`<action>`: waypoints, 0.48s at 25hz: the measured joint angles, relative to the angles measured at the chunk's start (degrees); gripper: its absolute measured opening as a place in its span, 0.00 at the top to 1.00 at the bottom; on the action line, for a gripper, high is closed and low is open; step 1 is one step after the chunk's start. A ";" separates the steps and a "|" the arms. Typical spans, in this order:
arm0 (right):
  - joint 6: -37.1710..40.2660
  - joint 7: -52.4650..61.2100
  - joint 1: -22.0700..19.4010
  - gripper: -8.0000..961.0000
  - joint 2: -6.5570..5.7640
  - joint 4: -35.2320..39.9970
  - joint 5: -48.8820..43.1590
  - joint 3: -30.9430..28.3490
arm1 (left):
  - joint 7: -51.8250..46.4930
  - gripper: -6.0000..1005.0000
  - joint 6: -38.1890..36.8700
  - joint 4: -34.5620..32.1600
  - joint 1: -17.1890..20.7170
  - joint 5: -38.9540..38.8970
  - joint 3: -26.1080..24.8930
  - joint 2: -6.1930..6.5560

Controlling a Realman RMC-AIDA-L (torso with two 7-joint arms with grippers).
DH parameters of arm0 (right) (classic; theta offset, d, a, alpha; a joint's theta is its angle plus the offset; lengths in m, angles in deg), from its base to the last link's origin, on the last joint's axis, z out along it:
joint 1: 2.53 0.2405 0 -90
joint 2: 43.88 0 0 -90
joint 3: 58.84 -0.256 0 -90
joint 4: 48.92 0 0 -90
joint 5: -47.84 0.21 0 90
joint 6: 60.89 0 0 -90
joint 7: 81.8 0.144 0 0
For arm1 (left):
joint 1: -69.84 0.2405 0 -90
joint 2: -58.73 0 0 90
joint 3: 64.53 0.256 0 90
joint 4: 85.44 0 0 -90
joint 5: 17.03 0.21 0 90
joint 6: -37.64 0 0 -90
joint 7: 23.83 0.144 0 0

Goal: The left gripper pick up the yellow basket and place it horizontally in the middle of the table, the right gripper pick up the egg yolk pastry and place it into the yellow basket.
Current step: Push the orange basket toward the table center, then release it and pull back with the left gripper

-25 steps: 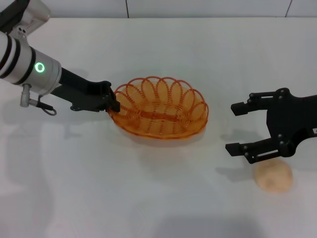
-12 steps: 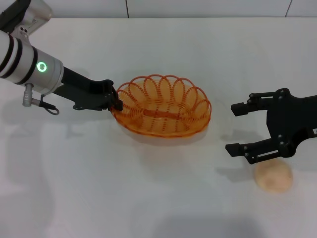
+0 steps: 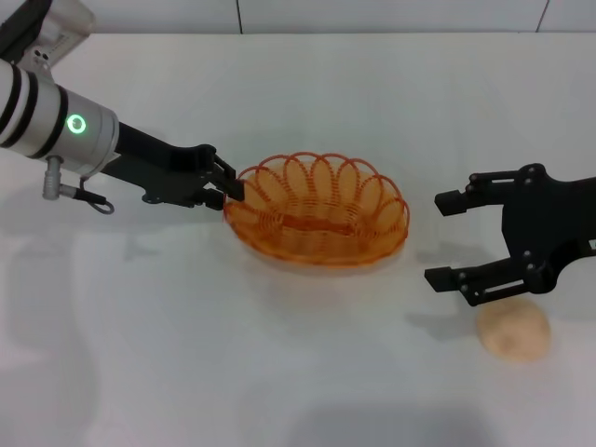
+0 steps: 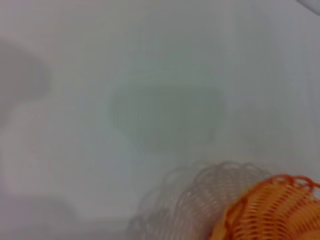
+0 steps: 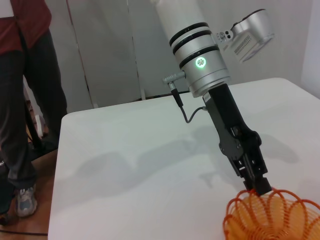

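Observation:
The yellow basket [image 3: 279, 233] is an oval orange-yellow wire basket near the middle of the white table [image 3: 186, 354]. My left gripper [image 3: 235, 189] is opening at its left rim, and the arm's silver section with the green ring light reaches in from the far left. In the left wrist view the yellow basket [image 4: 270, 210] casts a shadow set apart from it on the table. The right wrist view shows the left gripper [image 5: 260, 187] letting go of the yellow basket's [image 5: 272, 220] rim. My right gripper [image 3: 440, 240] stands open to the right of the basket. The egg yolk pastry [image 3: 514, 331] lies just in front of it, untouched.
A person in dark trousers [image 5: 25, 100] stands beyond the table's far-left edge in the right wrist view. The table's back edge meets a wall [image 3: 372, 14].
The left gripper has carried the basket to the right, toward the table's middle. The right gripper and the pastry have stayed where they were.

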 joint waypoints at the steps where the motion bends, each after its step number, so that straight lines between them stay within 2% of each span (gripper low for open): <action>1: 0.00 0.01 0.00 0.12 0.00 0.01 0.00 -0.03 | 0.19 0.78 -0.05 0.00 0.02 -0.10 -0.05 0.02; 4: -0.01 0.12 0.11 0.12 0.00 0.07 0.00 -0.14 | 1.10 0.71 -0.60 0.00 0.26 -1.33 -0.09 0.06; 8: -0.06 0.26 0.36 0.12 0.00 0.11 0.00 -0.17 | 2.08 0.55 -1.27 -0.04 0.47 -1.98 -0.14 0.26; 12: -0.09 0.28 0.40 0.12 0.00 0.14 0.00 -0.21 | 2.28 0.39 -2.17 -0.47 1.12 -2.88 -0.48 1.16</action>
